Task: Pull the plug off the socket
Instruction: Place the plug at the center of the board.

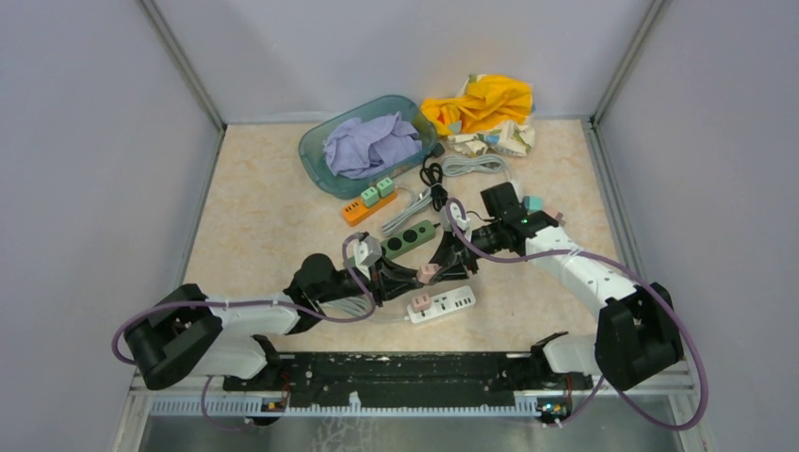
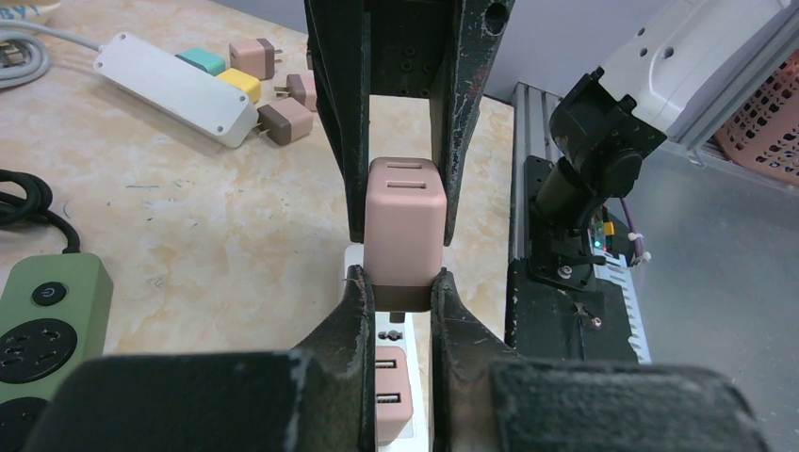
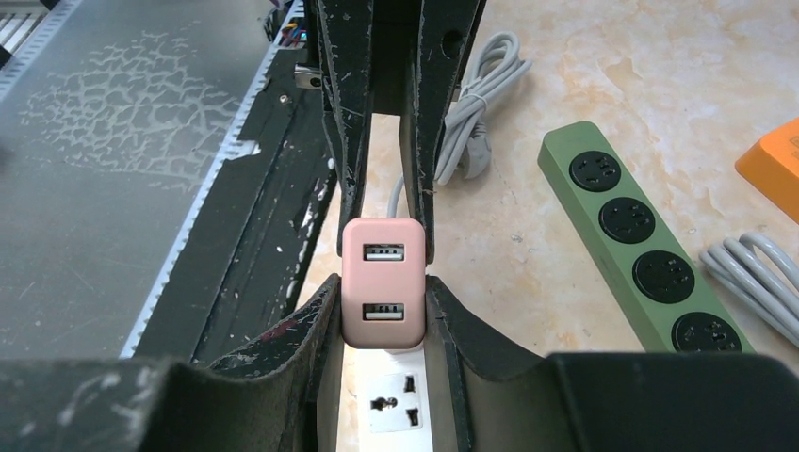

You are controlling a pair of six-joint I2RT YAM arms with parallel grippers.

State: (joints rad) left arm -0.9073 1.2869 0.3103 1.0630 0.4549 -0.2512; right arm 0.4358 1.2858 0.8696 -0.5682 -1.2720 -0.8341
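Note:
A pink plug [image 2: 405, 221] with two USB ports on its face is held above the white power strip [image 1: 450, 303] at the table's front middle. My left gripper [image 2: 398, 282] is shut on the plug's base. A prong tip shows just under the plug, above the strip's socket. The plug also shows in the top view [image 1: 429, 272] and the right wrist view [image 3: 383, 282]. My right gripper [image 3: 383, 282] is shut on the sides of the plug. A second pink adapter [image 1: 421, 301] sits plugged in at the strip's left end.
A green power strip [image 1: 408, 240] lies just behind the grippers, with an orange strip [image 1: 367, 202] and grey cables [image 1: 471, 165] beyond. A teal basket [image 1: 316, 155] of purple cloth and a yellow cloth [image 1: 481, 104] sit at the back. The black rail [image 1: 405, 367] runs along the near edge.

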